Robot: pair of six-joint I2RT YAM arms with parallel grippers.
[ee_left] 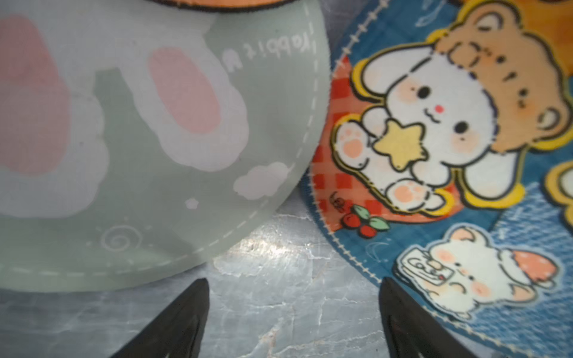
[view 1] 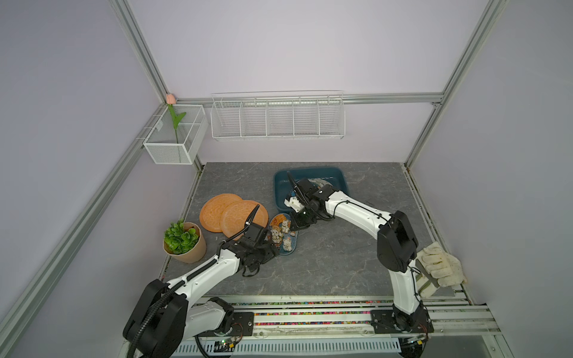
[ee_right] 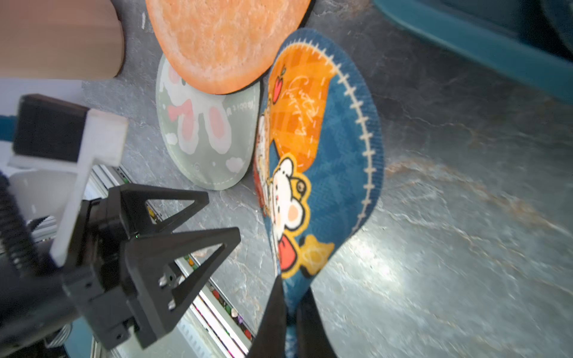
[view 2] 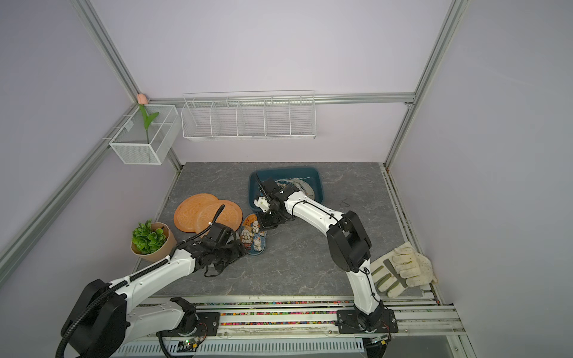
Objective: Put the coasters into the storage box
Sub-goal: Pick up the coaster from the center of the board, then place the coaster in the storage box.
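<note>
right gripper (ee_right: pixel 290 313) has its jaws clamped on the rim of the blue bear-and-bunny coaster (ee_right: pixel 338 148), which curls up off the worktop (view 1: pixel 341 257); left gripper (ee_left: pixel 293 310) jaws wide apart just beside it and the green rabbit coaster (ee_left: pixel 155 155), two orange coasters (view 1: pixel 217 214) overlapping nearby, teal storage box (view 1: pixel 310 172) behind with some patterned coasters (view 2: pixel 302 186) inside

tabletop (view 1: pixel 325 263) | on it: storage box (view 1: pixel 310 170), orange coasters (view 1: pixel 217 210), plant pot (view 1: pixel 193 252), gloves (view 1: pixel 440 266)
</note>
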